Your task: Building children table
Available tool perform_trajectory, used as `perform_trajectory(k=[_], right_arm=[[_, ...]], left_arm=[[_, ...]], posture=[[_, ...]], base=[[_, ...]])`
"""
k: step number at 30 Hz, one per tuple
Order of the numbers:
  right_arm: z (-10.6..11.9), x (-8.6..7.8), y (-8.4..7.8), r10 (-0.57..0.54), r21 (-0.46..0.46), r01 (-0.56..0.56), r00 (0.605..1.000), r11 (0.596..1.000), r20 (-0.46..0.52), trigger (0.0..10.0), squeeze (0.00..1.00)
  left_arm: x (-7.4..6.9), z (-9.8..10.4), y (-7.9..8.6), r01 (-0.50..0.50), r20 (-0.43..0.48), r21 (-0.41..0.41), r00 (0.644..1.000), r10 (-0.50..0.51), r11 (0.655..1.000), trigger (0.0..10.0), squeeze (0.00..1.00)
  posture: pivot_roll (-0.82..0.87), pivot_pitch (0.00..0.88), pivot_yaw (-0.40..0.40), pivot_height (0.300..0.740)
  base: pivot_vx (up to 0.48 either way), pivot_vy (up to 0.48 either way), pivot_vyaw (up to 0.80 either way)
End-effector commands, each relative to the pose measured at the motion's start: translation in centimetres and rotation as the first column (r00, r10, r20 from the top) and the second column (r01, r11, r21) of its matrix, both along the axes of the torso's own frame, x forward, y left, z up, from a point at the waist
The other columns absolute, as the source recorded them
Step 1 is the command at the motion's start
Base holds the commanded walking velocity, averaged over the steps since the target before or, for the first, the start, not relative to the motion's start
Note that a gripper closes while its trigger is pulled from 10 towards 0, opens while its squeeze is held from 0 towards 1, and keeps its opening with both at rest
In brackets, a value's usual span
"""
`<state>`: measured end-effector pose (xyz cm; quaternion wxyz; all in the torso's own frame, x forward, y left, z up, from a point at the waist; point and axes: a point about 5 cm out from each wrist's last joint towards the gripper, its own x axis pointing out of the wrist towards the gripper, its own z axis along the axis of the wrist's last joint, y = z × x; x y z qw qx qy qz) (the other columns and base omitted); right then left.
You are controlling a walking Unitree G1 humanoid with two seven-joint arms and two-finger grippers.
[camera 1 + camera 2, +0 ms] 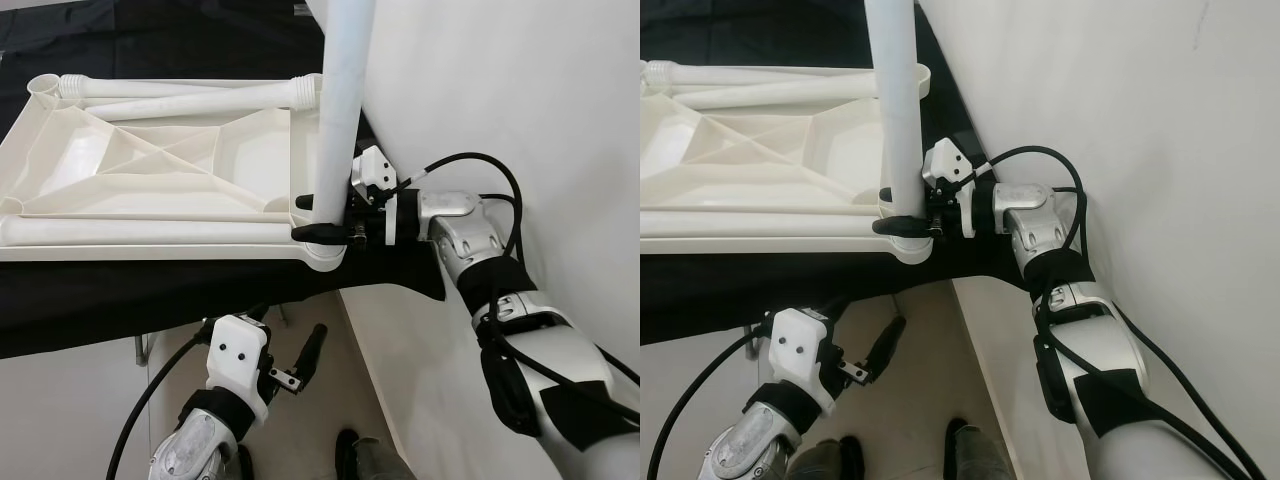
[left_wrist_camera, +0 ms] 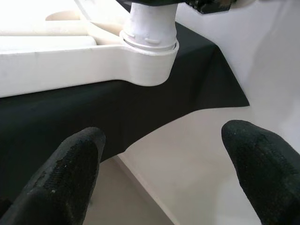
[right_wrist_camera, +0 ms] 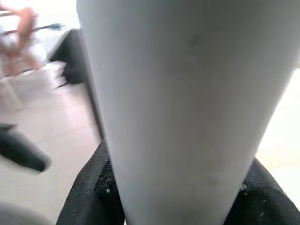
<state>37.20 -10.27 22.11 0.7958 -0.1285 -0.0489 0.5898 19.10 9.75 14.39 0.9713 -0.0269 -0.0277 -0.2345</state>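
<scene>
A white plastic tabletop [image 1: 150, 170] lies upside down on a black-covered surface, ribs facing up. One white leg [image 1: 340, 100] stands upright in the near right corner socket [image 1: 325, 258]. My right gripper [image 1: 322, 215] is shut on this leg just above the socket; up close the leg [image 3: 187, 93] sits between the black fingers [image 3: 89, 192]. Two loose white legs [image 1: 190, 95] lie along the far rim, another leg [image 1: 150, 232] along the near rim. My left gripper [image 1: 295, 365] hangs open below the table edge, facing the table's near side from in front.
A white wall [image 1: 520, 90] rises close on the right, just behind my right arm. The black cloth [image 1: 150, 290] drapes over the near edge. Below it lies pale floor [image 1: 310, 420], with a person's feet [image 1: 970, 445] showing at the bottom.
</scene>
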Motion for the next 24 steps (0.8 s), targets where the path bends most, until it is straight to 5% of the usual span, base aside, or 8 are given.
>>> perform_trajectory(k=[1,7,14,16,17,20,21,24], right_arm=[[-2.0,0.0,0.1,-0.148,0.012,0.149,0.987,0.989,-0.055,0.0,0.00],[-8.4,-5.2,2.2,-0.676,0.066,0.706,0.697,0.705,-0.240,0.0,0.00],[-7.5,-4.5,4.2,-0.622,0.087,0.643,0.761,0.761,-0.183,0.0,0.00],[-7.2,-4.6,4.9,-0.616,0.086,0.635,0.769,0.768,-0.171,2.1,0.00],[-6.9,-4.4,5.2,-0.615,0.080,0.629,0.775,0.773,-0.149,10.0,0.00],[-6.2,-4.8,5.6,-0.604,0.092,0.620,0.782,0.779,-0.156,10.0,0.00],[-5.7,-4.8,5.8,-0.552,0.103,0.571,0.817,0.814,-0.167,10.0,1.00],[-4.6,-4.6,5.9,-0.495,0.138,0.518,0.852,0.844,-0.173,10.0,1.00]], left_arm=[[-0.4,-0.4,-0.1,0.017,-0.023,0.006,1.000,-0.017,1.000,10.0,0.00],[-0.2,-0.3,0.2,0.022,-0.026,0.005,0.999,-0.022,1.000,10.0,0.00],[0.3,-0.3,0.0,0.057,-0.019,0.016,0.998,-0.057,0.998,10.0,0.00],[0.3,-0.3,0.0,0.041,-0.015,0.014,0.999,-0.040,0.999,10.0,0.00],[0.4,-0.3,0.1,0.021,-0.010,0.012,1.000,-0.021,1.000,10.0,0.00],[0.4,-0.2,0.1,0.016,-0.009,0.012,1.000,-0.016,1.000,10.0,0.00],[0.3,-0.2,0.2,0.014,-0.008,0.013,1.000,-0.014,1.000,10.0,0.00],[0.4,-0.2,0.1,0.012,-0.007,0.012,1.000,-0.012,1.000,10.0,0.00]], posture=[[0.10,0.247,-0.050,0.740],[0.06,0.257,-0.018,0.740],[0.06,0.237,-0.022,0.740],[0.08,0.237,-0.031,0.740],[0.08,0.237,-0.034,0.740],[0.09,0.239,-0.036,0.740],[0.09,0.240,-0.039,0.740],[0.08,0.243,-0.040,0.740]], base=[[0.000,0.000,0.00],[0.000,0.000,0.00],[0.000,0.000,0.00],[0.000,0.000,0.00],[0.000,0.000,0.00],[0.000,0.000,0.00],[0.000,0.000,0.00],[0.000,0.000,0.00]])
